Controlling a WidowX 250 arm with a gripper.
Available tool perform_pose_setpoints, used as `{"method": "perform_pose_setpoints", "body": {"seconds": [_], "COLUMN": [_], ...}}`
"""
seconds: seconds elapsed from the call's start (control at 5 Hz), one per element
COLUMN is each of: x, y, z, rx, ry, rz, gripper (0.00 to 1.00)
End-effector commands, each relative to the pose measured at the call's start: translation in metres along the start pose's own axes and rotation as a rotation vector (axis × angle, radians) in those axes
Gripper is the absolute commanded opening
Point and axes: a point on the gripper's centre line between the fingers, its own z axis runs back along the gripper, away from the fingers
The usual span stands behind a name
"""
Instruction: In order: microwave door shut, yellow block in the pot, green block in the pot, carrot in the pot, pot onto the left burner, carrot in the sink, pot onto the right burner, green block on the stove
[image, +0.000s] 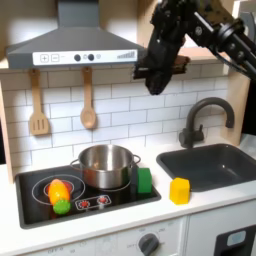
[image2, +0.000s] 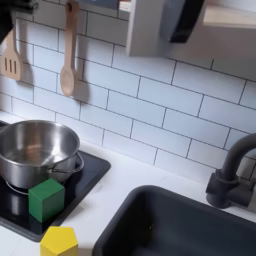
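Observation:
In both exterior views the steel pot (image: 105, 165) (image2: 35, 150) stands on the black stove (image: 30, 210) (image2: 92, 168), over the burner on the first exterior view's right. The carrot (image: 60, 192) lies on the other burner. The green block (image: 144, 180) (image2: 45, 198) stands at the stove's edge beside the pot. The yellow block (image: 179, 190) (image2: 58, 241) rests on the white counter between stove and sink (image: 210, 165) (image2: 180, 225). My gripper (image: 153, 78) hangs high above the counter, well clear of all of them. A pale panel (image2: 150, 25) at the top looks like the microwave door.
A grey range hood (image: 70, 45) hangs over the stove. A wooden spatula (image: 38, 105) and a wooden spoon (image: 88, 100) hang on the tiled wall. The black curved faucet (image: 200, 118) (image2: 235, 170) rises behind the sink. A wooden shelf edge (image2: 232, 15) sits at the upper right.

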Motion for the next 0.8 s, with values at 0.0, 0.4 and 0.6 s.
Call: {"method": "perform_pose_setpoints", "body": {"seconds": [0.0, 0.4, 0.6], "x": [-0.021, -0.042, -0.052], "y": [-0.008, -0.015, -0.02], "z": [-0.009, -0.011, -0.009], "rx": [0.011, 0.025, 0.02], "ry": [0.072, 0.124, 0.139], "rz": [0.006, 0.018, 0.023], "gripper": [0.0, 0.0, 0.0]}}
